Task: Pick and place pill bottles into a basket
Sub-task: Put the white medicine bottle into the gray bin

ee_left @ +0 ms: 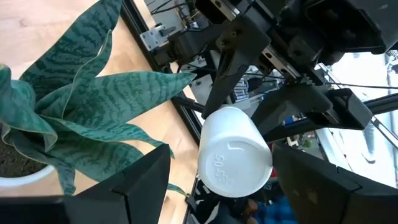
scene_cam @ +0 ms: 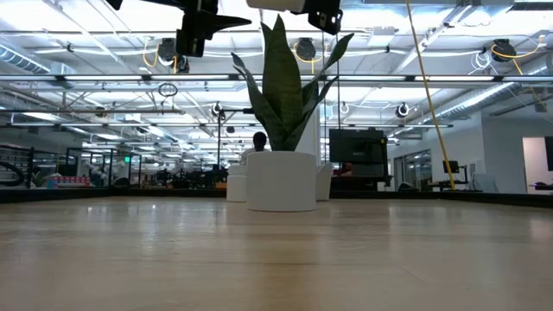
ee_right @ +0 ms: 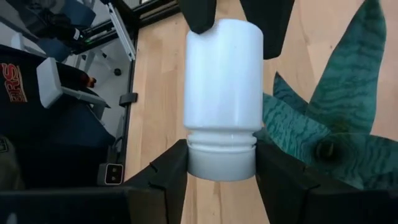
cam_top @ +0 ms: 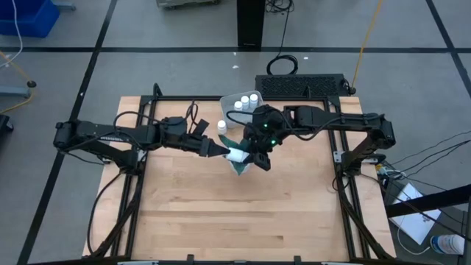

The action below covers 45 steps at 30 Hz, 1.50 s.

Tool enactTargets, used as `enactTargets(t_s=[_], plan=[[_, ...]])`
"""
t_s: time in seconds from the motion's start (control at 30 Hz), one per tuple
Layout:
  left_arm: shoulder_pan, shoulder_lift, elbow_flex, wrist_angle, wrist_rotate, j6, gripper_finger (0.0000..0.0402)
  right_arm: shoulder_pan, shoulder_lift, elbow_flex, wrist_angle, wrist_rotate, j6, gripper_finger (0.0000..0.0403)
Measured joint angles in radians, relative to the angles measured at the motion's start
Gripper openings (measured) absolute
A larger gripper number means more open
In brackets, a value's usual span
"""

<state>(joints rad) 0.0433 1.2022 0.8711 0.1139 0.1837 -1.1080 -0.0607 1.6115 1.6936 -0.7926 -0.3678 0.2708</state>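
A white pill bottle is held in the air above the green plant, between my two grippers. My right gripper is shut on its cap end. My left gripper is open, with its fingers standing on either side of the bottle's bottom end; I cannot tell whether they touch it. The pale basket at the table's far edge holds three bottles. One more bottle stands on the table just in front of it. My right gripper pinches the bottle's cap between its two fingers, slanting down from the table's right side. The bottle lies roughly level, lifted clear above the plant, with its bottom pointing toward my left gripper.
The plant stands in a white pot near the table's middle, and its tall leaves reach up close under both grippers. A dark box sits beyond the far edge. Bare wood fills the near half of the table.
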Motion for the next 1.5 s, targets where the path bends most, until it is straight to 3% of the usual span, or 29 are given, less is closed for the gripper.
enactTargets(t_s=[0.93, 1.03, 1.27, 1.5], plan=[[-0.011, 0.005, -0.002, 0.040, 0.042, -0.022, 0.0284, -0.007, 0.037, -0.001, 0.099, -0.003, 0.023, 0.0153], [-0.011, 0.005, -0.002, 0.040, 0.055, -0.017, 0.0268, -0.010, 0.037, -0.001, 0.103, -0.005, 0.022, 0.0149], [-0.004, 0.005, -0.002, 0.051, 0.053, 0.001, 0.0175, -0.011, 0.036, -0.001, 0.122, -0.009, 0.023, 0.0156], [0.002, 0.004, -0.002, 0.057, 0.055, 0.004, 0.0175, -0.012, 0.033, -0.001, 0.120, -0.004, 0.020, 0.0162]])
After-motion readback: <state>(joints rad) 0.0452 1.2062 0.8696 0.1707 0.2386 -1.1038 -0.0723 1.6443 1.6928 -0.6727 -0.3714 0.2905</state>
